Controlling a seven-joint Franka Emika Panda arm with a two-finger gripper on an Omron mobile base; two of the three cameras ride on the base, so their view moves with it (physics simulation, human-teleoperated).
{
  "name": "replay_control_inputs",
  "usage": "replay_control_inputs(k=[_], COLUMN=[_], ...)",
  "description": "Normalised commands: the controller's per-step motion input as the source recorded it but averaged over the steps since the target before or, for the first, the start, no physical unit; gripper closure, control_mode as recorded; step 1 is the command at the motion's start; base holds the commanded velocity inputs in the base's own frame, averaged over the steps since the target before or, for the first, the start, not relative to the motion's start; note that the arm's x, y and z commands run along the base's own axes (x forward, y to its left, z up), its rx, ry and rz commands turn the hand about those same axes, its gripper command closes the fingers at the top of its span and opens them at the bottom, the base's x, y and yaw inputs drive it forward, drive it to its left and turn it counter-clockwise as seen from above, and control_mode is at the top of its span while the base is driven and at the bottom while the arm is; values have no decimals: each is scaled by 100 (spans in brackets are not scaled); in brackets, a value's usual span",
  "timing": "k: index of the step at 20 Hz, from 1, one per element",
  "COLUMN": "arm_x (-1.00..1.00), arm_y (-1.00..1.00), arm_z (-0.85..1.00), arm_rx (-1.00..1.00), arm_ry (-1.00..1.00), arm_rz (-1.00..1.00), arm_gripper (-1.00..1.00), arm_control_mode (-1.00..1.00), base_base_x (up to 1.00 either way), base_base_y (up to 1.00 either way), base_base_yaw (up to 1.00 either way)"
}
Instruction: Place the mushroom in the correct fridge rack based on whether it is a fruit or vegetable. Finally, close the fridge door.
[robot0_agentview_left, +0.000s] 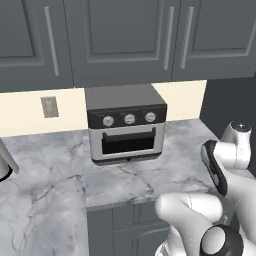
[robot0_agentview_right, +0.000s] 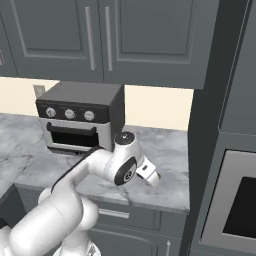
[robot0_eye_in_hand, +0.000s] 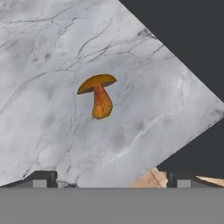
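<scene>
mushroom (robot0_eye_in_hand: 99, 97) on counter (robot0_eye_in_hand: 43, 87) (near corner)

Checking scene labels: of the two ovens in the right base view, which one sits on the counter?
The toaster oven, the small one with three round knobs, stands on the marble counter. The other oven is built into the dark cabinet column at right.

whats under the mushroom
The mushroom lies on the grey marble counter, with nothing else beneath it that shows. The patch of counter right under it is covered.

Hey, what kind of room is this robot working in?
A rendered home kitchen, most likely: a toaster oven sits on a marble counter under grey wall cabinets, and a mushroom lies on the counter.
</scene>
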Motion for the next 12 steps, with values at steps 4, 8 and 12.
replay_control_inputs(k=[4, 8, 12], arm_x=[6, 23, 35], arm_y=[-36, -4, 0], arm_z=[-24, -5, 0], arm_rx=[1, 0, 0], arm_ry=[0, 0, 0], arm_rz=[0, 0, 0], arm_gripper=[-100, -100, -100], arm_control_mode=[-100, -100, -100], base_base_x=[0, 0, 0], base_base_y=[0, 0, 0], base_base_yaw=[0, 0, 0])
